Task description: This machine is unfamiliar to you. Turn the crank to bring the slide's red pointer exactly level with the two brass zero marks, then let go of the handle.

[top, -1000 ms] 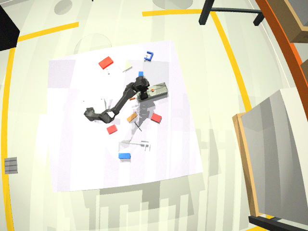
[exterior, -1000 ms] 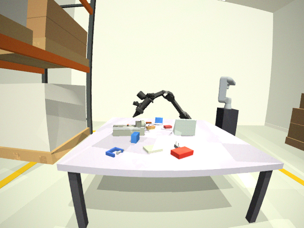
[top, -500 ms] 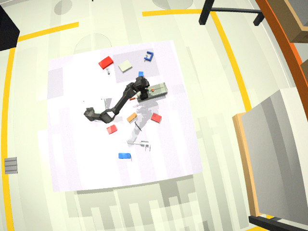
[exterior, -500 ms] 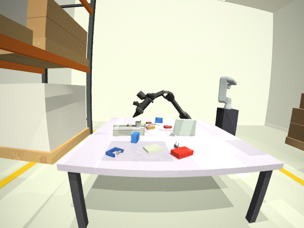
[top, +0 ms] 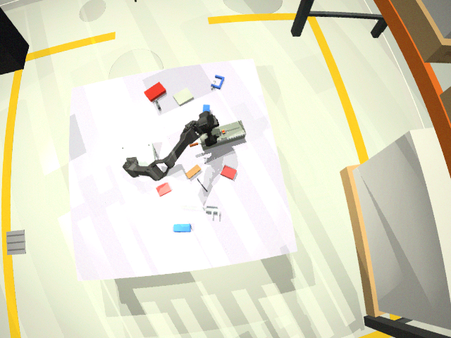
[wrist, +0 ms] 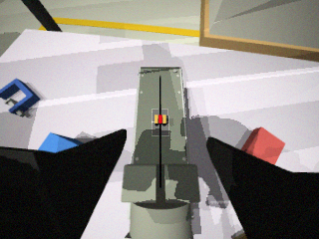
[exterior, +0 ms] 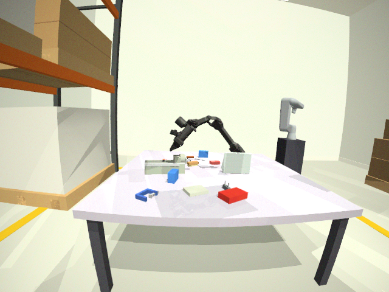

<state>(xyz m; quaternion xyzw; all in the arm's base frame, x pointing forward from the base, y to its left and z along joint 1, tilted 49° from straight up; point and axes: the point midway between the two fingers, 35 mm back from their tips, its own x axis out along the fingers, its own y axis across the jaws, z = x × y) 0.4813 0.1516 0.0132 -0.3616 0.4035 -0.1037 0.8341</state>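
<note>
The grey-green machine (top: 235, 129) (exterior: 163, 168) (wrist: 150, 100) has a long slot along its top. In the wrist view the red pointer (wrist: 160, 119) sits between the two brass marks and looks about level with them; a tiny offset cannot be ruled out. The orange crank handle (top: 194, 144) (exterior: 189, 157) sticks out near the machine's end by the arm; it is outside the wrist view. My gripper (top: 210, 141) (exterior: 171, 149) (wrist: 166, 137) is open and empty above the machine, its fingertips to either side of it in the wrist view. It is clear of the handle.
A blue block (top: 206, 108) (exterior: 172, 176) (wrist: 56, 143) stands beside the machine. A red block (top: 228, 172) (wrist: 264, 145) and an orange block (top: 193, 171) lie on the other side. A blue clamp (top: 222, 82) (exterior: 141, 196) and a pale slab (top: 183, 96) (exterior: 196, 190) lie farther off.
</note>
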